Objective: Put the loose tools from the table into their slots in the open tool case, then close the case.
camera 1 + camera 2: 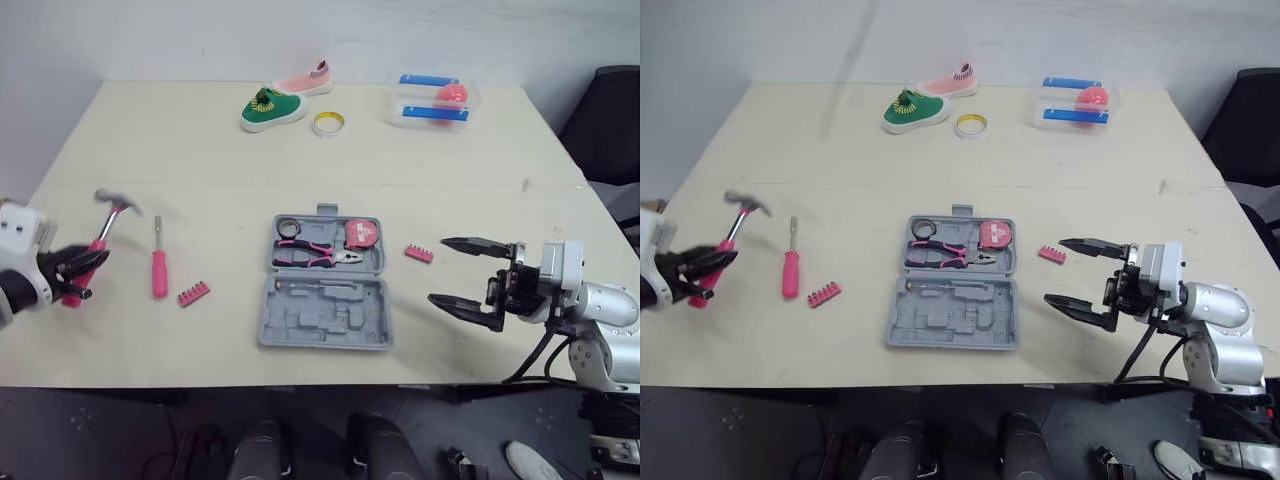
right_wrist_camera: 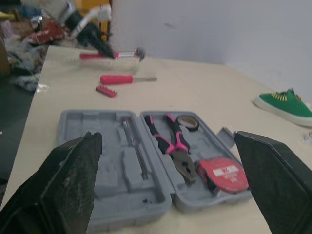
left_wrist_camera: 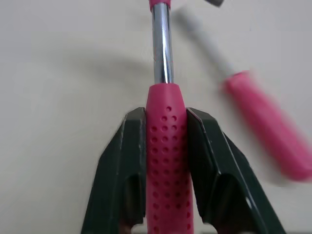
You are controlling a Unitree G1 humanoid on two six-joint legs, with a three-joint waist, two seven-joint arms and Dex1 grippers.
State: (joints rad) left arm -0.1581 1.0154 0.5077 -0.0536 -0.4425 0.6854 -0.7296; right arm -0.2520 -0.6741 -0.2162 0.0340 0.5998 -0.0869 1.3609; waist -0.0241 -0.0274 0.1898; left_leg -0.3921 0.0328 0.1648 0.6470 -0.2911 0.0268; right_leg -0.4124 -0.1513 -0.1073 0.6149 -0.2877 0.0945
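Likely a lab: plain table holding mismatched shoes.

Soft, even light, faint shadows.
You'll find the pink-handled steel hammer motion-blurred at left, and the pink-handled screwdriver out of focus.

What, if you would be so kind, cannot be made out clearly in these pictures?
- The pink-handled hammer in the left gripper: head cut off by the left wrist view's top edge, blurred in the eye views.
- The pink-handled screwdriver: blurred in the left wrist view.
- The two pink bit strips: too small to count bits in the eye views.
- The clear plastic box: its pink contents unclear through the lid.
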